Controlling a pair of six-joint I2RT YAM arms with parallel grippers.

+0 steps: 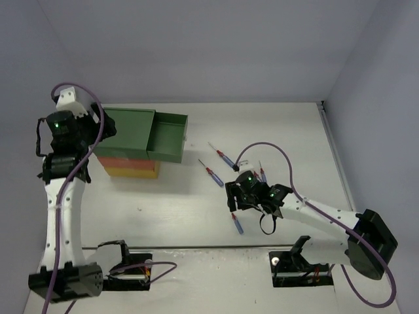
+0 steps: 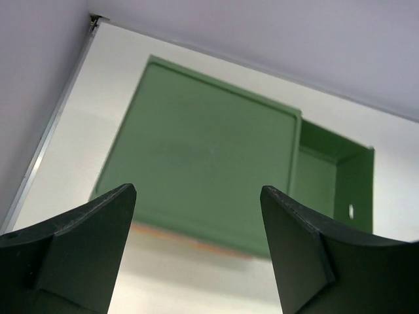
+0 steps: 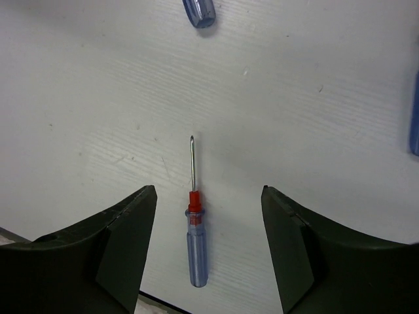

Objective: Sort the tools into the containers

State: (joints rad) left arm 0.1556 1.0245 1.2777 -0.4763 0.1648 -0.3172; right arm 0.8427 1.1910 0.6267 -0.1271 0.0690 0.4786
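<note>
Several small blue-and-red screwdrivers lie on the white table. One screwdriver [image 3: 195, 229] [image 1: 237, 224] lies flat right under my right gripper [image 3: 208, 196] [image 1: 236, 204], framed by its open jaws and untouched, handle towards me. Two more screwdrivers [image 1: 219, 156] [image 1: 211, 173] lie further back, and another [image 1: 262, 173] sits beside the right wrist. The cabinet has a green top [image 1: 127, 131] [image 2: 196, 170], an orange-red middle drawer [image 1: 127, 160] and a yellow bottom drawer [image 1: 131, 172]. Its green drawer [image 1: 167, 137] [image 2: 334, 176] is pulled out and looks empty. My left gripper [image 2: 198, 196] [image 1: 105, 127] hovers open above the cabinet top, holding nothing.
A blue handle end [image 3: 198, 12] shows at the top of the right wrist view and another blue handle [image 3: 414, 124] at its right edge. Walls enclose the table at the back and both sides. The table's near edge [image 3: 157, 304] runs just in front of the screwdriver handle.
</note>
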